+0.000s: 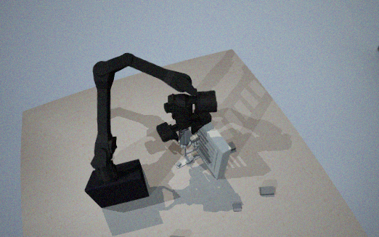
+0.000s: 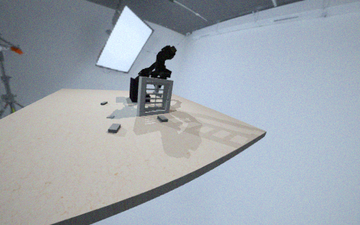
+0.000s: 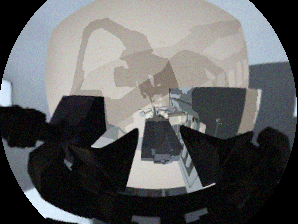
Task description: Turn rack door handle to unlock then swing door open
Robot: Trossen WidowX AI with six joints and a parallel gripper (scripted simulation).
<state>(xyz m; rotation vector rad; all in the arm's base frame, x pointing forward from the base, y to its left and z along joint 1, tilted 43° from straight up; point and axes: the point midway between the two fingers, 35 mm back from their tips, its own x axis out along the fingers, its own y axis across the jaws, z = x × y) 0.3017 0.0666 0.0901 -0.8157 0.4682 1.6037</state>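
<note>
The grey rack frame [image 1: 223, 164] [image 2: 141, 100] stands upright on the table, its slats facing the arm. A grey handle [image 1: 184, 139] [image 3: 161, 139] stands upright on the arm's side of the frame. Pale thin bars [image 1: 186, 162] stick out low below it, apparently door parts; the door's outline and angle are too unclear to tell. My gripper [image 1: 185, 133] [image 3: 158, 129] is open. It points down over the handle, with one finger on each side and gaps showing in the wrist view. Whether a finger touches the frame's near upper edge is hidden in the top view.
A small grey block [image 1: 232, 147] [image 2: 163, 118] lies close behind the frame. Another block [image 1: 267, 190] [image 2: 114, 128] and a smaller one [image 1: 237, 206] [image 2: 110, 116] lie off to one side. The arm's black base [image 1: 117, 185] stands left of the rack in the top view.
</note>
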